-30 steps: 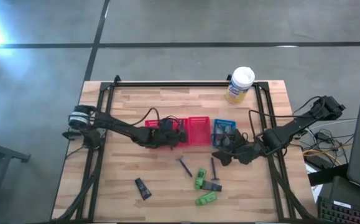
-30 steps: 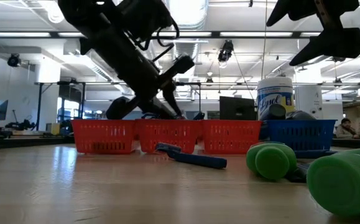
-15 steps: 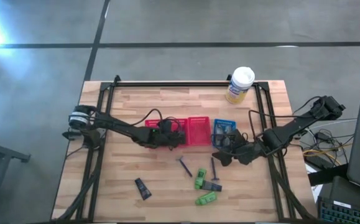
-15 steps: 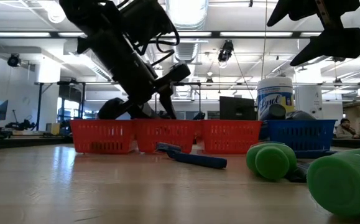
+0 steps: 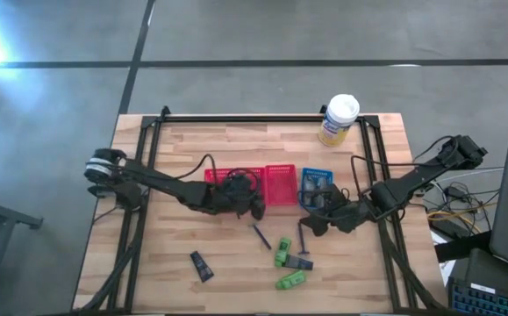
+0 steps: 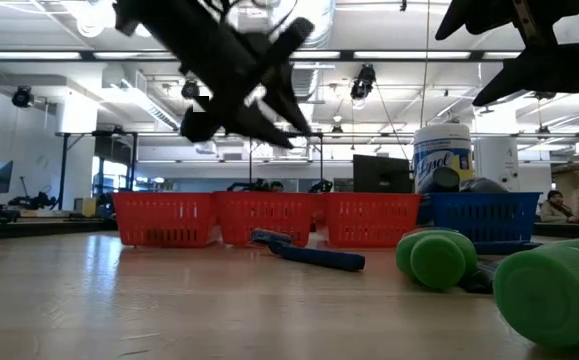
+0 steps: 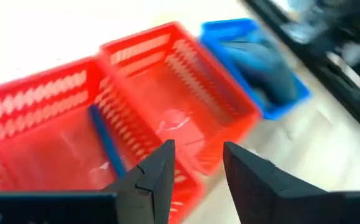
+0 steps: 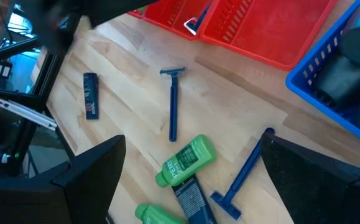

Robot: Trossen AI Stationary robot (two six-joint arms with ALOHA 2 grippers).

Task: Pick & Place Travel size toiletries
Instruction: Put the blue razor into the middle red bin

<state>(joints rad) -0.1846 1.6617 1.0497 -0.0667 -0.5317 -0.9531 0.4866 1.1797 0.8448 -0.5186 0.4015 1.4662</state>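
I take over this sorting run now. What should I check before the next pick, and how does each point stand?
1. Left gripper empty, fingers apart above the red baskets: ok.
2. A razor already lies in a red basket: ok.
3. Right gripper open and empty above the loose items: ok.
4. Loose razor lies alone on the table, free to grasp: ok.
5. Green tube touches the black tube: not ok.
6. Room left in the blue basket: cannot tell.

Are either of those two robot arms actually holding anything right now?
No. The left tool hangs open and empty above the red baskets. The right tool is wide open above the table, nothing between its fingers.
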